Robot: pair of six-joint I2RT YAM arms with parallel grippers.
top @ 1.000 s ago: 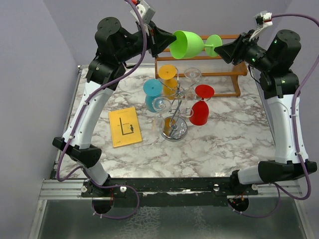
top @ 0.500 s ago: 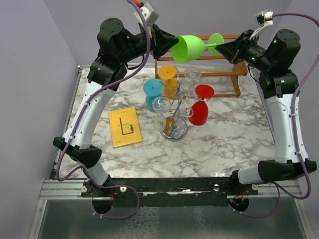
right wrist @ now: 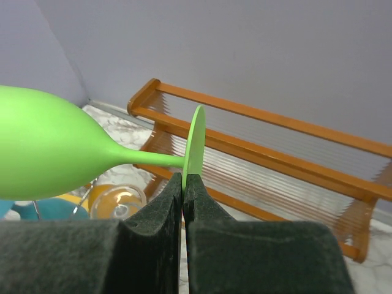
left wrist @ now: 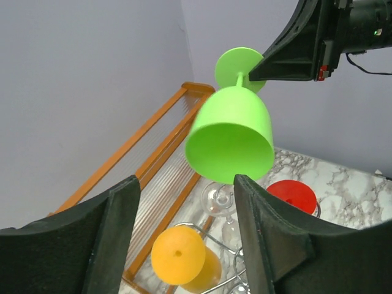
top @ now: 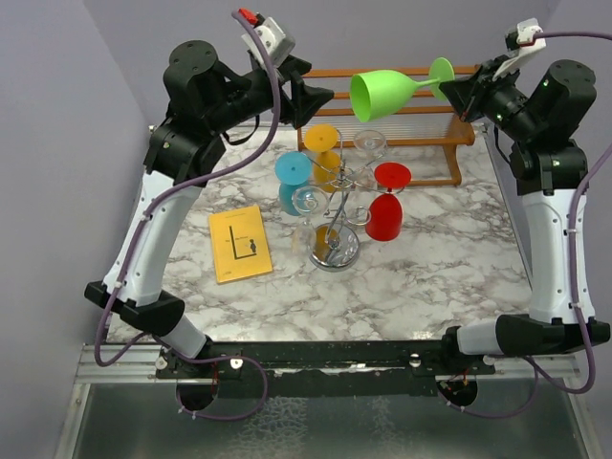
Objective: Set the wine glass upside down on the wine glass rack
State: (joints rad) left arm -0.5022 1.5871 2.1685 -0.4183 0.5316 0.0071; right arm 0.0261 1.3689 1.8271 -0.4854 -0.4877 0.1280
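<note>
Hanging in the air above and behind the wine glass rack (top: 334, 249), the green wine glass (top: 381, 94) is held on its side, well apart from the rack's wire arms; its mouth is turned toward the left gripper (top: 314, 98) and its foot toward the right gripper (top: 451, 88). Only in the right wrist view is the grip resolved: the thin foot disc is seen edge-on, pinched at its lower rim between the two closed fingers (right wrist: 156, 211); from overhead only a meeting of gripper and foot is made out. In the left wrist view the left fingers (left wrist: 119, 211) are spread wide with nothing between them, and the glass mouth is seen beyond them, untouched; the overhead view confirms a gap there. On the rack an orange glass (top: 322, 143), a blue glass (top: 293, 177), a red glass (top: 385, 206) and clear glasses (top: 369, 143) are hung. Behind the rack a wooden shelf (top: 421, 134) is stood; left of the rack a yellow book (top: 240, 243) is laid on the marble table (top: 430, 277), shown only from overhead.
</note>
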